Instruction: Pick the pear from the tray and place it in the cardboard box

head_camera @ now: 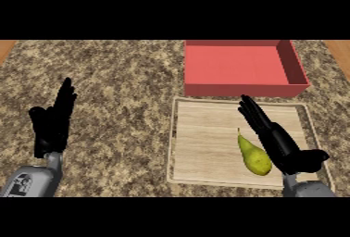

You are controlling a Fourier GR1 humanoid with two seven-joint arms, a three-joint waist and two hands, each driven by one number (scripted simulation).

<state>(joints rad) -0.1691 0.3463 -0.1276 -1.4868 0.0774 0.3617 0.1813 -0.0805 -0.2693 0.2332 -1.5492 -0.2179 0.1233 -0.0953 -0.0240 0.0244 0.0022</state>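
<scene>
- Pear (254, 156), yellow-green, lies on its side on the wooden tray (205, 143), in the tray's right half toward the near edge, its narrow stem end pointing away from the robot.
- Right hand (277, 141) is over the tray just to the right of the pear, fingers straight and held together, pointing up the view toward the box; the thumb sticks out to the right near the tray's right rim. The hand closes on nothing. Whether its edge touches the fruit cannot be told.
- Light-wood tray with a raised rim sits on the speckled stone counter (116, 92), right of centre.
- Box (239, 65), red with low walls and an open top, stands on the counter just beyond the tray's far edge, with nothing showing inside it.
- Left hand (51, 122) rests at the view's left over bare counter, well apart from the tray, fingers straight and upright, holding nothing.
- Grey forearms enter from the lower edge, one at each side.
</scene>
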